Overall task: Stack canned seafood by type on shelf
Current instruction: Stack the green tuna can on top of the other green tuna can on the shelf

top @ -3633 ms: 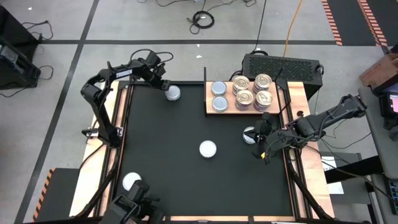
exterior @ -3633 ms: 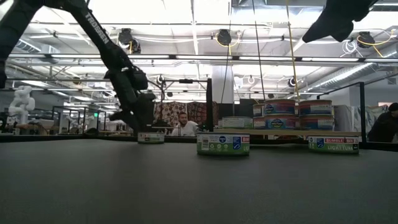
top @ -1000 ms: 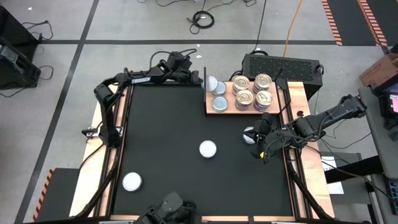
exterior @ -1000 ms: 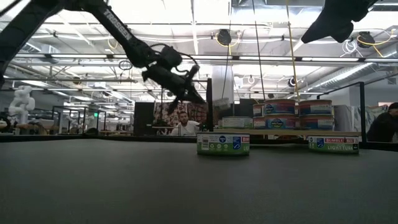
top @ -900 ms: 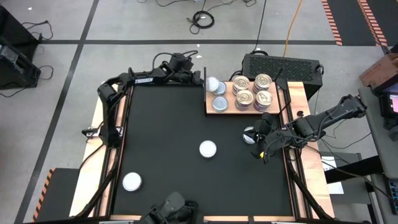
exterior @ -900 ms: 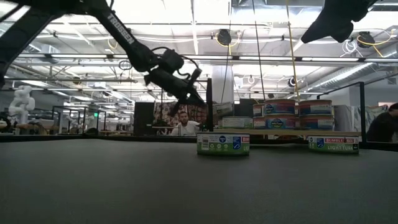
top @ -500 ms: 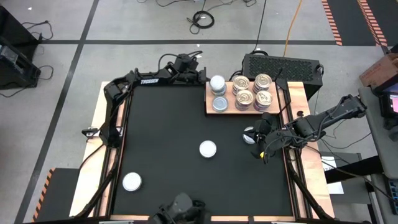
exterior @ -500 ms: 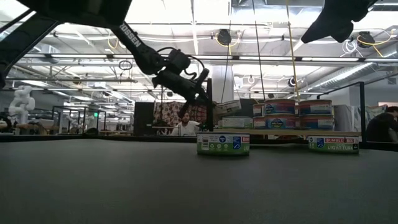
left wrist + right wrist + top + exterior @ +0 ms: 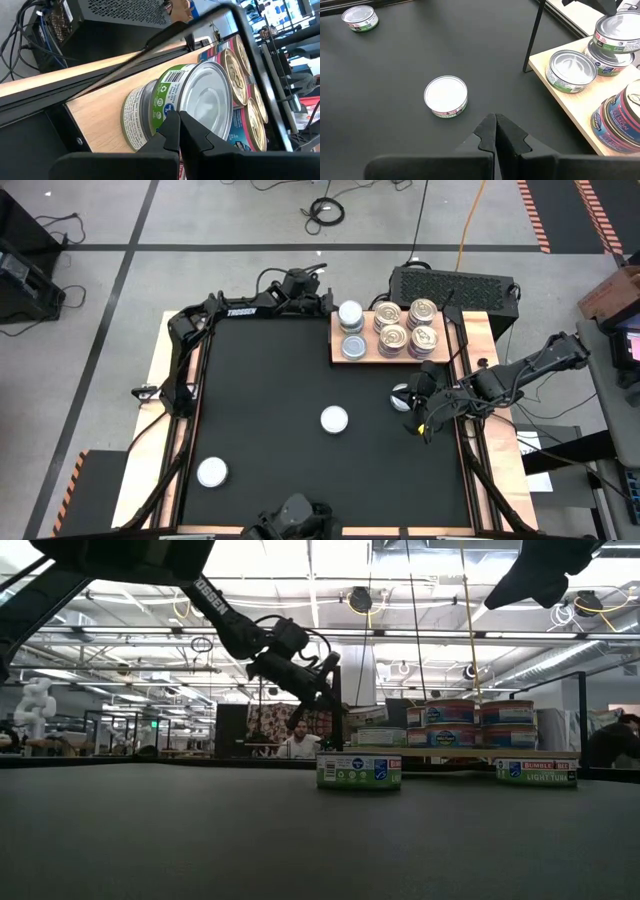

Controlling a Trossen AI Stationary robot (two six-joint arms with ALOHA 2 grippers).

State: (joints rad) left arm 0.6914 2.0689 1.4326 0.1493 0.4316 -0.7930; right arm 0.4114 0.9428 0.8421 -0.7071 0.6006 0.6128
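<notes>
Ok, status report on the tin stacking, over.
Left gripper shut, empty, in front of a silver-top tin atop a second tin on the shelf. Right gripper shut, empty, over the mat. Three tins loose on mat.

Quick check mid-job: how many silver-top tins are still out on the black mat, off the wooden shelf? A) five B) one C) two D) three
D: the high view shows three on the mat, one near the middle, one at the near-left corner and one beside the right claw; the rest are at the shelf.
</notes>
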